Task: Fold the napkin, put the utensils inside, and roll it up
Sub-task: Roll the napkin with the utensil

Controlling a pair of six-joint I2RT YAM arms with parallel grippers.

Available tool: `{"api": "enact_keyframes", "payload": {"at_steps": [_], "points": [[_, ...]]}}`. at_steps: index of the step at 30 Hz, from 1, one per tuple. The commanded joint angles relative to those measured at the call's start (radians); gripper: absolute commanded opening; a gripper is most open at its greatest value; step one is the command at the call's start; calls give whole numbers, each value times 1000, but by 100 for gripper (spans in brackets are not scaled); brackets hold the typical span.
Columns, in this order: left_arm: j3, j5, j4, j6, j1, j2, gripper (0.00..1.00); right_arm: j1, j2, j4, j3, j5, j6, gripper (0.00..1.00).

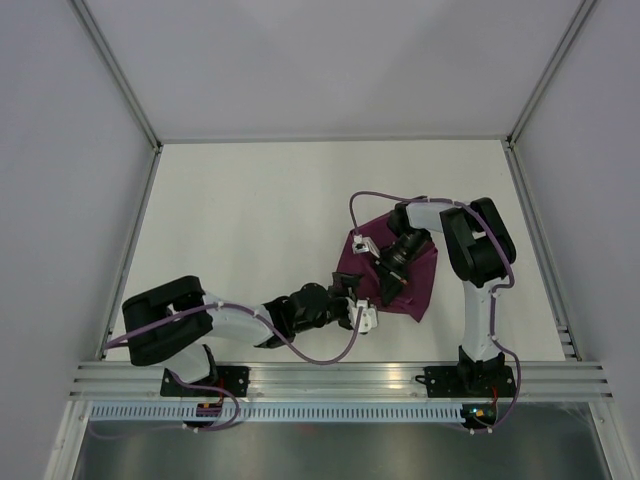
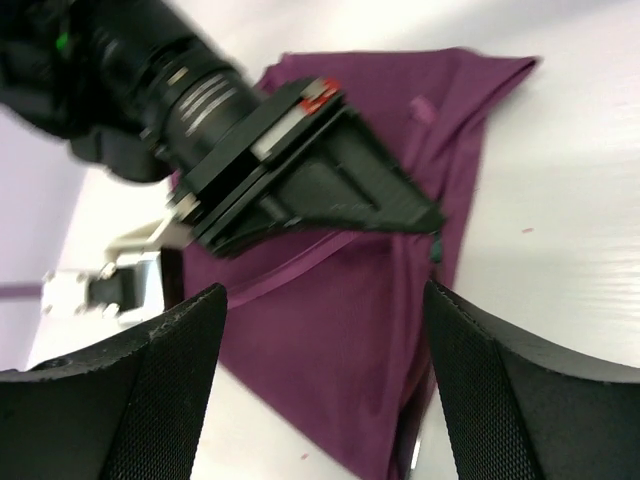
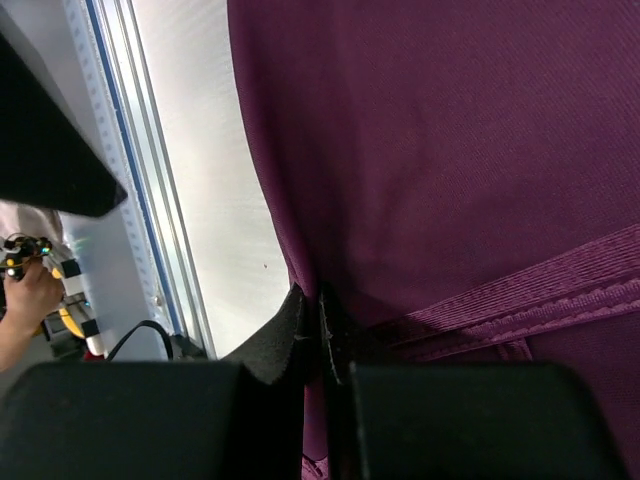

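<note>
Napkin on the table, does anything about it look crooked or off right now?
Yes. The napkin lies as a lopsided, creased wedge rather than a square fold, its hem running diagonally across the top layer. The right gripper is pinched shut on a fold. No utensils are visible.

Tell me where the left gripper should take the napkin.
Probably the napkin at its near edge, coming low from the near-left: that edge lies flat and exposed before the open left gripper, while the right gripper occupies the cloth just to the right.
</note>
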Motion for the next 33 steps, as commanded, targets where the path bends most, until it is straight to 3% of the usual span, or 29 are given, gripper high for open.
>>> {"api": "enact_keyframes", "payload": {"at_steps": [1,10,22,28,33], "points": [[70,84,-135,24,-50,29,83,-12,53,126,-21,169,-77,8],[113,133,-242,-21,-102,72,78,-15,47,146,-20,169,-57,8],[122,9,-21,76,-97,222,71,-18,49,153,-16,175,-47,8],[144,32,-63,74,-62,239,71,-18,49,155,-15,177,-45,7],[185,80,-150,76,-44,247,62,-19,49,155,-13,180,-42,8]]}}
